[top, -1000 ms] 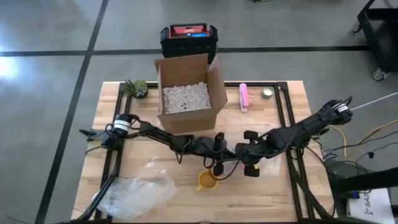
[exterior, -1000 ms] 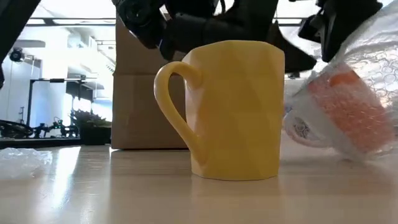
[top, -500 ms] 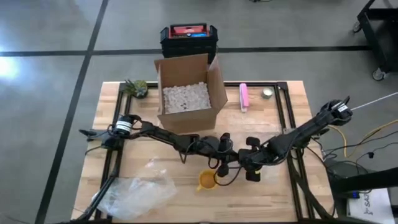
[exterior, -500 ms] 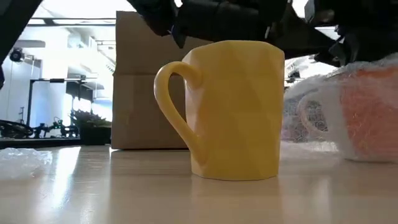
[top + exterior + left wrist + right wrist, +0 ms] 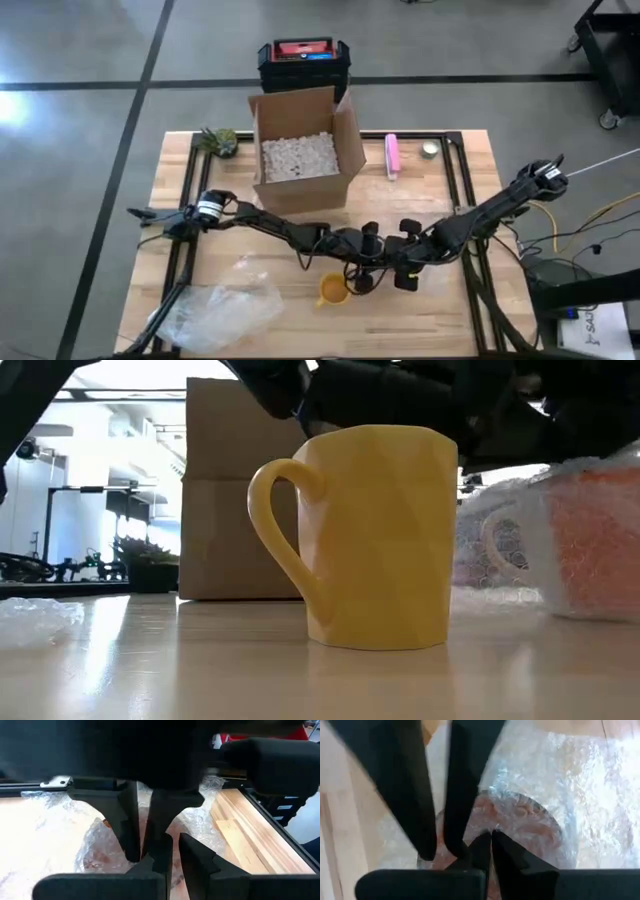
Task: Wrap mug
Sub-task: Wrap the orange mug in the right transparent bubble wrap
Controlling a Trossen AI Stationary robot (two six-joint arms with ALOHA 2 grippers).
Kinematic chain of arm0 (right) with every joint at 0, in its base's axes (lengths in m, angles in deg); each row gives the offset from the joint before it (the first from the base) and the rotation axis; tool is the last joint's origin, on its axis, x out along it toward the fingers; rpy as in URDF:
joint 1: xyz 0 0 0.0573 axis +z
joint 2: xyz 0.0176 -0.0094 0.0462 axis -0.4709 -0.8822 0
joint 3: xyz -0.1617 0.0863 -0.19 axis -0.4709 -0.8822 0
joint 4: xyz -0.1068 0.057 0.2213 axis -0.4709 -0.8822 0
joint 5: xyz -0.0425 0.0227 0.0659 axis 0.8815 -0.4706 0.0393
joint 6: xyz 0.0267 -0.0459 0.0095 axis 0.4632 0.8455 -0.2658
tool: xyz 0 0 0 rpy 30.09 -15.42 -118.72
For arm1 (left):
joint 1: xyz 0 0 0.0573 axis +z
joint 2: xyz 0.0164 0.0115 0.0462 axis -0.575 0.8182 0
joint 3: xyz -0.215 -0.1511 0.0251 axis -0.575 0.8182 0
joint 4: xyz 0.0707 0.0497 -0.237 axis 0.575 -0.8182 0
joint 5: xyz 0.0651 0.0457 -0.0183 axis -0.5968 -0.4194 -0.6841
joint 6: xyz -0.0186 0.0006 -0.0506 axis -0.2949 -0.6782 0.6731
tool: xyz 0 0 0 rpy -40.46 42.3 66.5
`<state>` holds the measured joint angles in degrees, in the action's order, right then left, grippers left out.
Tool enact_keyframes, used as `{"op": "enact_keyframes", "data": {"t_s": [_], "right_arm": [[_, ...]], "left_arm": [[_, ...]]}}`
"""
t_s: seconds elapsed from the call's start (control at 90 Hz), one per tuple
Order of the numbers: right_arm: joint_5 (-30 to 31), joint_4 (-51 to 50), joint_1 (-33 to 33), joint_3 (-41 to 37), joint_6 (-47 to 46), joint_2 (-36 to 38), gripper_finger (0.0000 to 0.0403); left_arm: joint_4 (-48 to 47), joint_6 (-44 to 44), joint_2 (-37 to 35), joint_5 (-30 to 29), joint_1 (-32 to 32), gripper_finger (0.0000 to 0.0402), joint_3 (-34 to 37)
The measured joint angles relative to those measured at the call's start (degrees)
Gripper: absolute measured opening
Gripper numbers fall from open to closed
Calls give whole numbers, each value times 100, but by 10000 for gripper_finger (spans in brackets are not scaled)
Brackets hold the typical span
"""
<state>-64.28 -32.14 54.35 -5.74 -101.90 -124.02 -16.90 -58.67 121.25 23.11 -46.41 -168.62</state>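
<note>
High view shows both dark arms meeting near the front middle of the wooden table (image 5: 450, 180), just behind and right of a plain yellow ceramic mug (image 5: 332, 290). Between them lies the orange-and-white mug swaddled in clear bubble wrap (image 5: 560, 550), resting on the tabletop right of the yellow one. Left gripper (image 5: 144, 862) has its fingers nearly together, pinching the wrap; right gripper (image 5: 489, 845) likewise is drawn tight on the wrap. An open cardboard box of packing peanuts (image 5: 298, 150) stands behind
</note>
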Motion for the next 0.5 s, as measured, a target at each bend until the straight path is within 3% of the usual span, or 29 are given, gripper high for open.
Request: {"op": "enact_keyframes", "data": {"t_s": [0.178,0.378,0.5], "right_arm": [[98,64,-38,11,-712,11,0],[52,55,-73,10,-893,9,0],[31,70,-78,9,-935,9,0]], "left_arm": [[-36,-99,0,-3,-70,20,7],[231,-190,110,-433,-48,20,4],[694,-175,251,-402,-40,20,4]]}}
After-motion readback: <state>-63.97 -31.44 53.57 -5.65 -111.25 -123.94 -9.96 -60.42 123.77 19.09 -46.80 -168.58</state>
